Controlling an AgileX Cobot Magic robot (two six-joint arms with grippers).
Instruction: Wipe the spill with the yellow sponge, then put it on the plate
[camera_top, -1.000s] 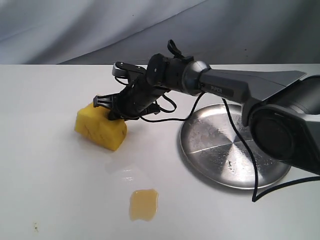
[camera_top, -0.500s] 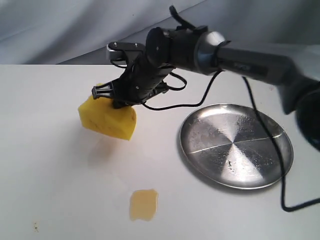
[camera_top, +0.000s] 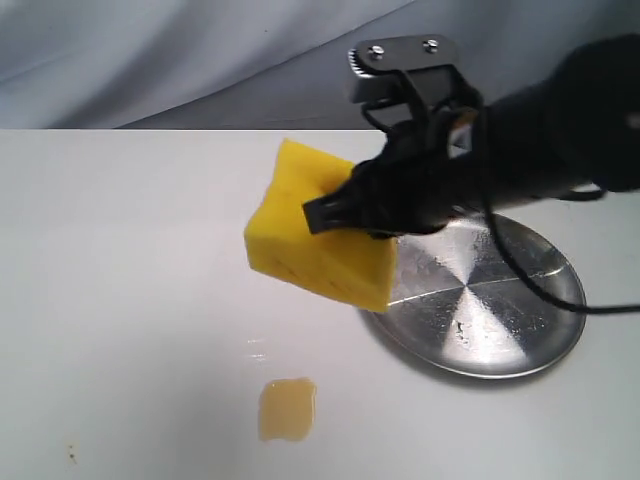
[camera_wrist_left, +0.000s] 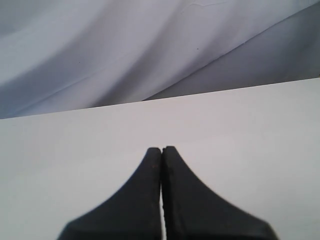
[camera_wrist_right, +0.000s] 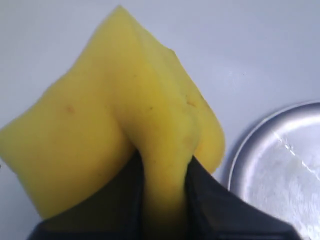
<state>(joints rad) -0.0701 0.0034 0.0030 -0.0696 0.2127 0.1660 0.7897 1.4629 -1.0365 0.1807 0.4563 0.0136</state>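
- Exterior view: your right gripper (camera_top: 335, 210) is clamped on the sponge (camera_top: 310, 245), its dark fingers biting into the side that faces the plate.
- The sponge hangs tilted, one corner pointing up and back, and it looks lifted off the table (camera_top: 120, 300).
- From this angle the sponge's lower right corner overlaps the left rim of the plate (camera_top: 500, 320); you cannot tell from here whether it touches the rim.
- The spill (camera_top: 287, 408) lies on the table nearer the camera than the sponge, well apart from it and unwiped, a small amber patch with clean edges.
- The plate carries nothing but its own brushed sheen and a few small marks.
- A grey cloth (camera_top: 150, 50) hangs behind the table.
- Your left gripper does not appear in this view.
- Left wrist view: your left gripper (camera_wrist_left: 161, 152) has its two dark fingers pressed flat together with nothing between them.
- It points across bare white table (camera_wrist_left: 250, 130) toward the grey cloth (camera_wrist_left: 100, 45); no sponge, spill or plate shows here.
- Right wrist view: your right gripper (camera_wrist_right: 162, 167) pinches the sponge (camera_wrist_right: 100, 115) hard enough that the foam bulges into a ridge between the fingers (camera_wrist_right: 200, 192).
- The jaws stand narrow, with only the squeezed fold of foam between them.
- The plate (camera_wrist_right: 280, 170) shows beside the sponge, its rim just past the sponge's edge, with table (camera_wrist_right: 250, 40) beyond.
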